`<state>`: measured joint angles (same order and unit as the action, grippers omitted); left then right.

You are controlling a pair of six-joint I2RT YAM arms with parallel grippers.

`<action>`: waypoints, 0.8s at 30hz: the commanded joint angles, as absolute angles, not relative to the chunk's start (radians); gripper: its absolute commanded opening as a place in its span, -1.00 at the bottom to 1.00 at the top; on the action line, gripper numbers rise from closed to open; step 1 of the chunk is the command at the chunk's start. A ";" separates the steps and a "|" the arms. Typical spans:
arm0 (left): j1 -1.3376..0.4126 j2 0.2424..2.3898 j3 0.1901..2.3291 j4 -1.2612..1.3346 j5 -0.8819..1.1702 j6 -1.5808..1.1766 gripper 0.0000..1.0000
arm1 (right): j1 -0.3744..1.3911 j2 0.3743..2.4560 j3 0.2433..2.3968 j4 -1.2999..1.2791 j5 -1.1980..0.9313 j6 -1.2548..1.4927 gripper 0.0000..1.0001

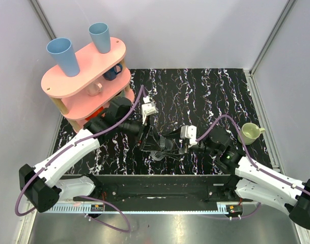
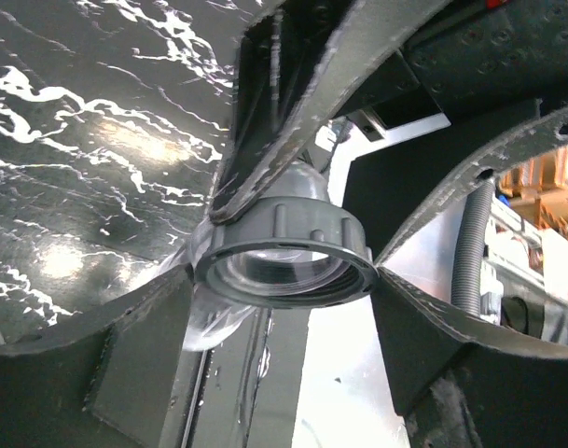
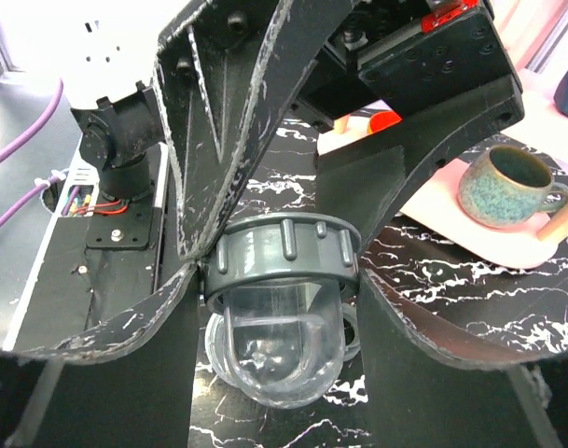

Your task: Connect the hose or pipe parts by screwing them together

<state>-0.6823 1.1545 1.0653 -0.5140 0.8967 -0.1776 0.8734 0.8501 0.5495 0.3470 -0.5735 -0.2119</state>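
Note:
The pipe parts show as one piece: a grey ribbed threaded nut with a clear dome seated in it, held above the black marbled table. My left gripper comes in from the left, its fingers pressed on both sides of the nut's rim. My right gripper comes in from the right, and its fingers touch the same nut at both sides. In the left wrist view I look into the nut's open threaded end. A second clear ring sits behind the dome, mostly hidden.
A pink three-tier shelf stands at the back left with two blue cups on top and mugs on its lower tiers. A cream mug stands at the right. The black base rail runs along the near edge.

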 commanded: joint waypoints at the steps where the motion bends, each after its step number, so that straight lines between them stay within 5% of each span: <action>1: -0.649 1.100 1.124 -0.512 0.738 -0.186 0.67 | 0.873 0.782 0.538 0.416 -0.537 -0.201 -0.32; 3: -0.640 1.088 1.137 -0.534 0.643 -0.187 0.81 | 0.862 0.752 0.528 0.423 -0.535 -0.198 -0.33; 12: -0.623 1.017 1.083 -0.560 0.371 -0.213 0.81 | 0.822 0.689 0.497 0.440 -0.517 -0.176 -0.37; 24: -0.624 1.329 1.069 -0.661 0.135 -0.279 0.57 | 0.824 0.542 0.471 0.450 -0.396 -0.138 -0.39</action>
<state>-0.6247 1.2274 1.0702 -0.6300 0.2401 -0.2268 0.8299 0.5995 0.4629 0.3973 -0.4629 -0.1524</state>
